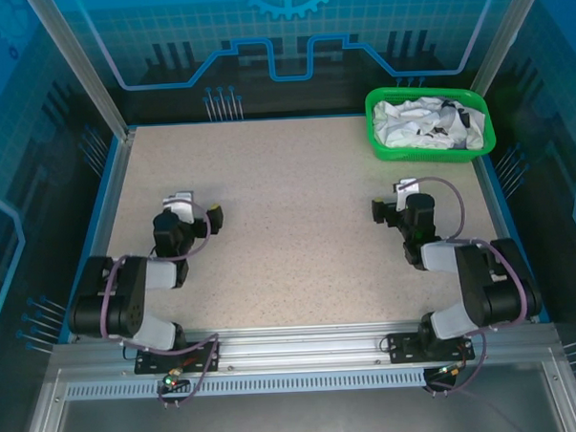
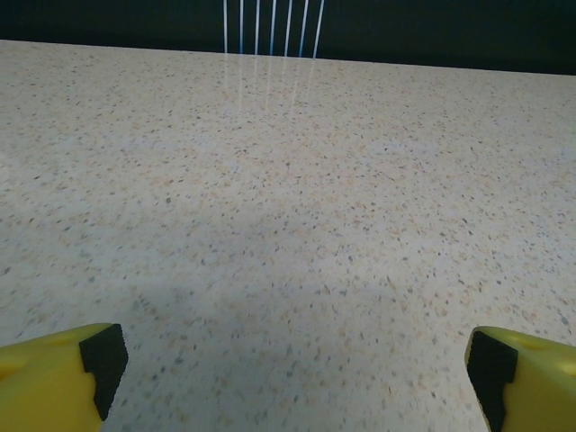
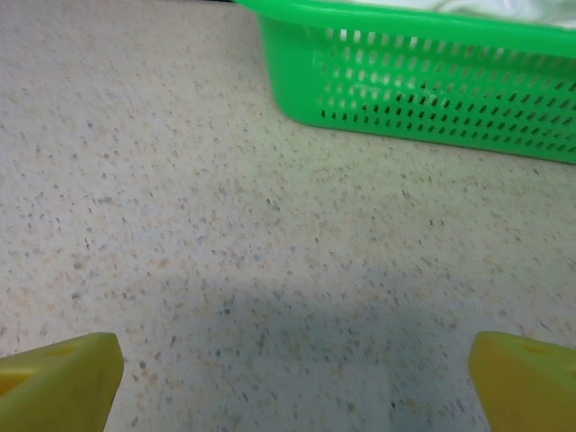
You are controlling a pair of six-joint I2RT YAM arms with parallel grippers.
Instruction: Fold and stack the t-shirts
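A crumpled white t-shirt with small black prints (image 1: 425, 122) lies heaped inside the green mesh basket (image 1: 425, 154) at the table's far right corner. I cannot make out a pale lavender shirt in that heap. My left gripper (image 1: 190, 211) hovers low over bare tabletop at the left, open and holding nothing; its yellow fingers (image 2: 54, 378) stand wide apart in the left wrist view. My right gripper (image 1: 402, 201) is also open and holds nothing, a short way in front of the basket (image 3: 432, 81). A strip of white cloth (image 3: 486, 7) shows above the basket rim.
The speckled beige table (image 1: 289, 235) stretches between the two arms. Blue enclosure walls and aluminium posts (image 1: 71, 63) ring the table. A metal rail (image 1: 294, 350) carries the arm bases at the near edge.
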